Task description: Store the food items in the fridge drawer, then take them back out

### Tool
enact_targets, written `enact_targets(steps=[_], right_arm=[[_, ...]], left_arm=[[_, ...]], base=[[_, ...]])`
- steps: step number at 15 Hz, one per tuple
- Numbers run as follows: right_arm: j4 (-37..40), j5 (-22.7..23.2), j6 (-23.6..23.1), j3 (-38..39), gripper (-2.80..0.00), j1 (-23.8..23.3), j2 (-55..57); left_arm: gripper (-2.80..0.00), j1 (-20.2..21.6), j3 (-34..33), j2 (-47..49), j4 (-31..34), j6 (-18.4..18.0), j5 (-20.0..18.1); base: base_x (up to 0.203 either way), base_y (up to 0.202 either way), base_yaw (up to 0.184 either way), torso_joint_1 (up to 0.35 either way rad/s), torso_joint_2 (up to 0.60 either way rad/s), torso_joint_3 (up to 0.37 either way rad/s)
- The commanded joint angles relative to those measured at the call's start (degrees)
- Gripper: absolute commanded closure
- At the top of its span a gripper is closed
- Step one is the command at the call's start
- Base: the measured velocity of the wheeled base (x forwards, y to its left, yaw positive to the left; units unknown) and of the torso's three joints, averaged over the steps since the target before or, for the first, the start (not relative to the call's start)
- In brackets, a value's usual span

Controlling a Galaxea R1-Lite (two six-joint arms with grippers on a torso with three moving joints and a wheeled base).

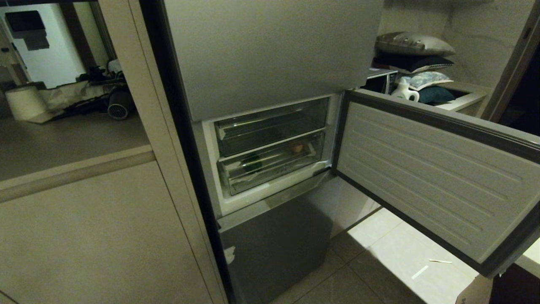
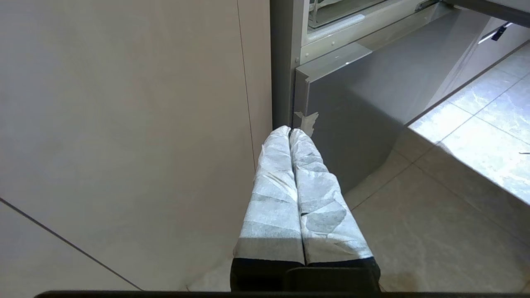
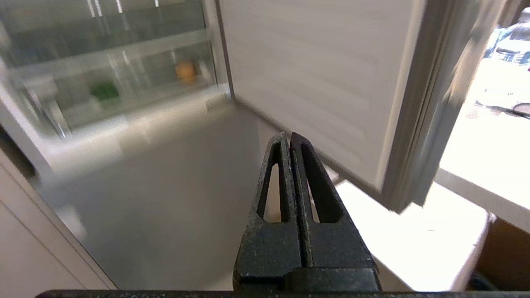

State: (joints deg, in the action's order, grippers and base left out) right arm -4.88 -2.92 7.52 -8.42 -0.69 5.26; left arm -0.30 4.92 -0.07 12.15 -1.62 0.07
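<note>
The fridge's middle compartment stands open with two clear drawers pushed in. Inside the lower fridge drawer [image 1: 276, 169] lie a small round orange-brown food item [image 1: 297, 147] and a dark green one [image 1: 252, 162]. The right wrist view shows the same drawer [image 3: 136, 103], blurred, with the orange ball [image 3: 185, 70] and the green item [image 3: 104, 90] behind its front. My right gripper [image 3: 288, 135] is shut and empty, low in front of the fridge, well short of the drawer. My left gripper [image 2: 290, 131], its fingers wrapped in white, is shut and empty beside the lower fridge door. Neither arm shows in the head view.
The compartment's door [image 1: 422, 169] hangs wide open to the right, over the tiled floor [image 1: 379, 261]. Grey door panels sit above [image 1: 270, 50] and below [image 1: 278, 245]. A beige cabinet [image 1: 84, 232] flanks the fridge's left. Pillows and a white jug [image 1: 406, 92] sit behind the door.
</note>
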Motion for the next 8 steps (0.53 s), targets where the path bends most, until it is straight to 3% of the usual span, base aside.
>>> enact_targets(steps=[1,3,5,8], right_arm=[[-0.42,-2.23,4.92,-8.21,0.0,-2.71,12.27],[-3.43,-3.6,11.2,-13.04,0.0,-9.2,22.38],[-10.61,-2.17,14.6,-14.54,0.0,-21.13,30.62],[-22.43,5.61,18.57,-15.65,0.0,-40.38,40.48]], left_arm=[[0.0,-0.05,0.0,0.07,0.07,-0.05,0.01],[0.0,-0.05,0.0,0.07,0.07,-0.05,0.01],[0.0,-0.05,0.0,0.07,0.07,-0.03,0.01],[0.0,-0.05,0.0,0.07,0.07,-0.05,0.01]], base=[[0.0,0.0,0.0,0.0,0.0,0.0],[0.0,0.0,0.0,0.0,0.0,0.0],[0.0,0.0,0.0,0.0,0.0,0.0],[0.0,0.0,0.0,0.0,0.0,0.0]])
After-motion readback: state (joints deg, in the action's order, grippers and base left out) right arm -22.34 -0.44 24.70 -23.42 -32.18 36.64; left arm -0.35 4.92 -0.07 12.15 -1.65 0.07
